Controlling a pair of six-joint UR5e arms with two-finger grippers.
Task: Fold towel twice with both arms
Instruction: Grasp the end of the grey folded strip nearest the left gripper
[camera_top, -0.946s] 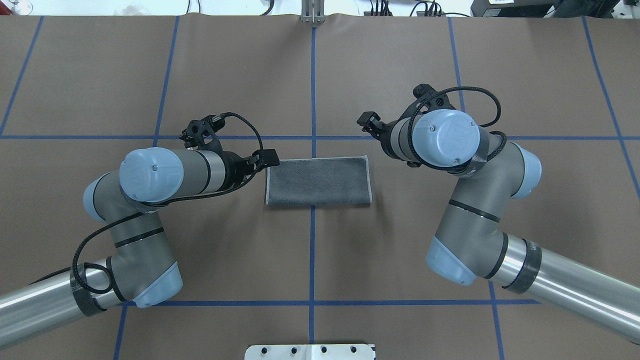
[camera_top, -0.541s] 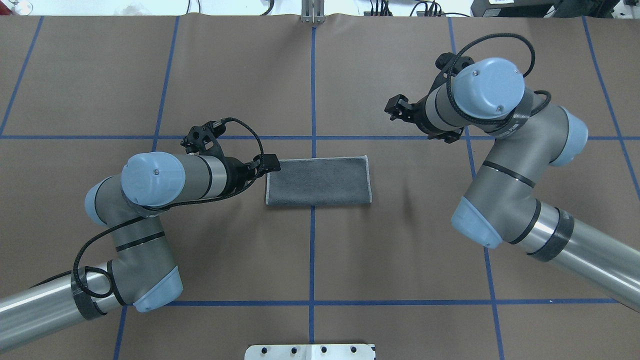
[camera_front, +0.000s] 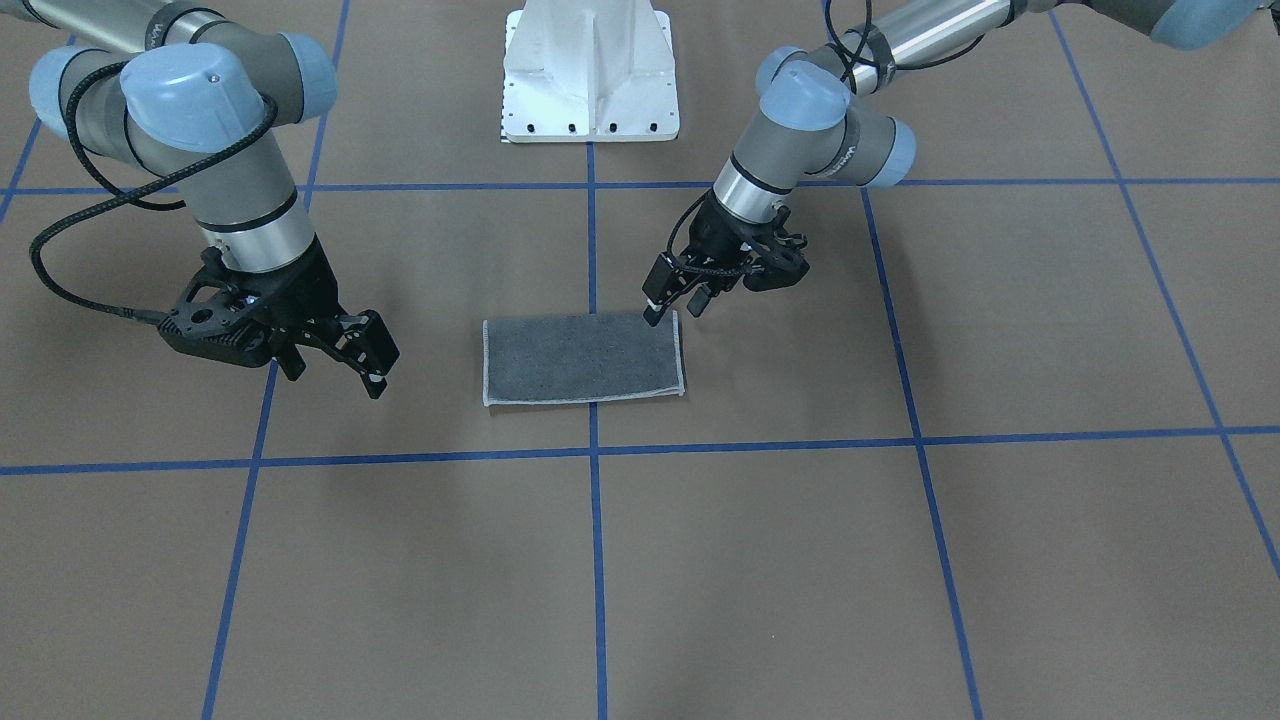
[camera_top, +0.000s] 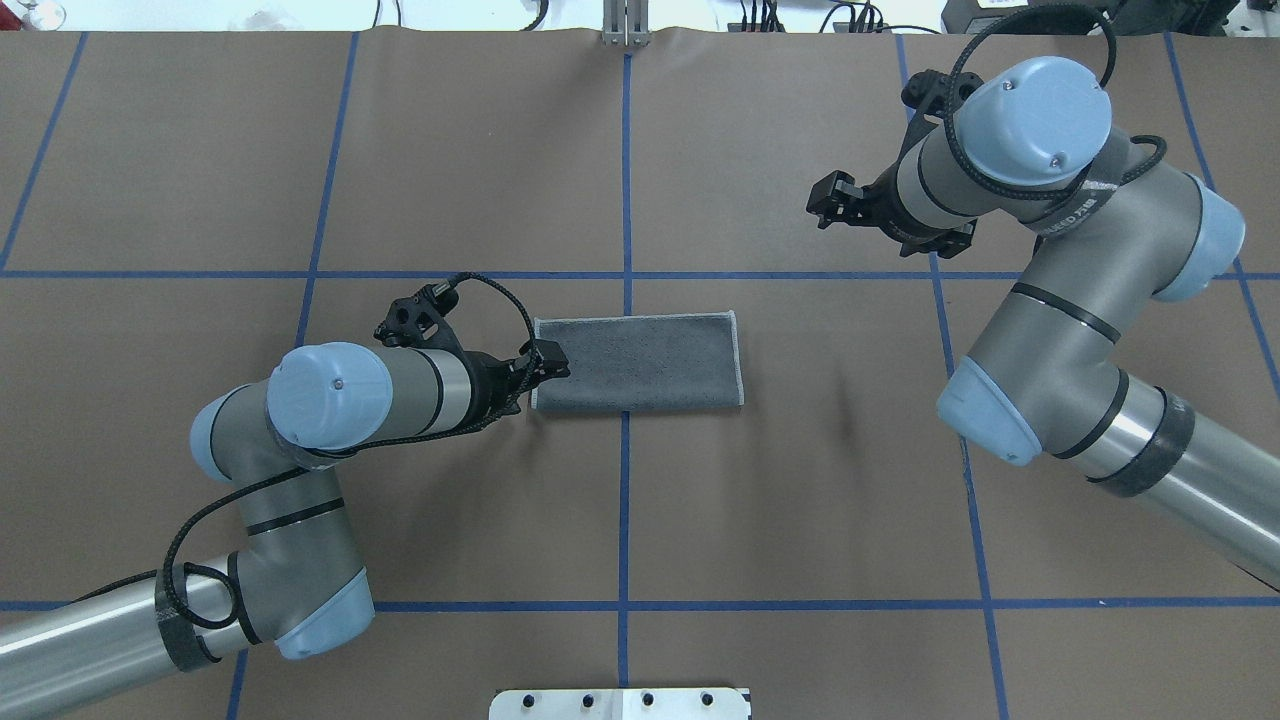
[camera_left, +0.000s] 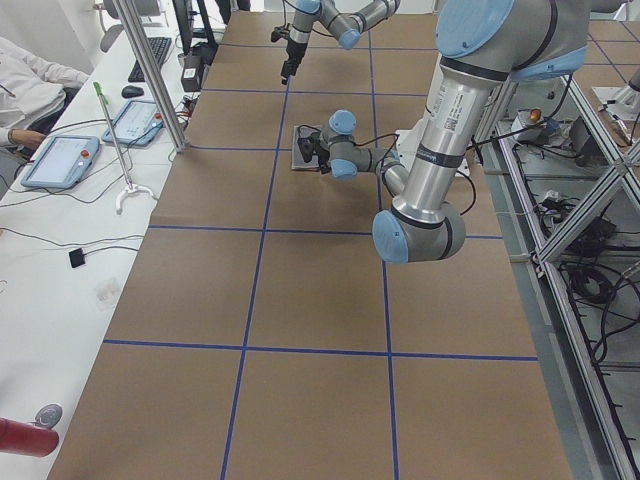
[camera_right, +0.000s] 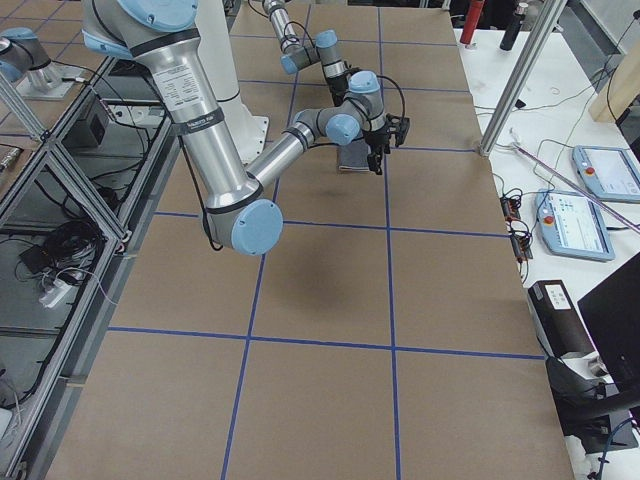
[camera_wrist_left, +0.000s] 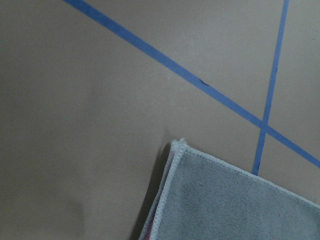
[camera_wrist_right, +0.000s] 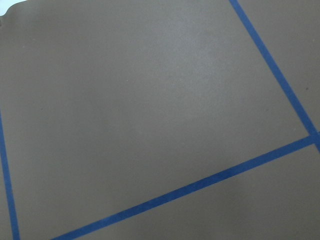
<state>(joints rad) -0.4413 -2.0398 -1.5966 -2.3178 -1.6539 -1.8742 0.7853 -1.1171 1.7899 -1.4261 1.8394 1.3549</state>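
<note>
The towel (camera_top: 637, 362) lies folded into a flat rectangle at the table's middle, dark grey face up with light grey edging; it also shows in the front view (camera_front: 583, 358). My left gripper (camera_top: 548, 362) is open and empty just above the towel's left edge, near the corner closest to me (camera_front: 672, 308). The left wrist view shows the towel's far left corner (camera_wrist_left: 235, 205) with a thin pink sliver (camera_wrist_left: 148, 229) between the layers. My right gripper (camera_top: 828, 206) is open and empty, raised well off to the far right of the towel (camera_front: 375, 365). The right wrist view shows only bare table.
Blue tape lines (camera_top: 626, 180) cross the brown table cover. The white bolted pedestal (camera_front: 590, 70) stands at my side of the table. An operators' bench with tablets (camera_left: 60, 160) and a metal post (camera_left: 165, 80) runs along the far side.
My right arm has lifted and swung away from the towel's right edge to the far right. My left gripper has slid along the towel's left edge toward my side.
</note>
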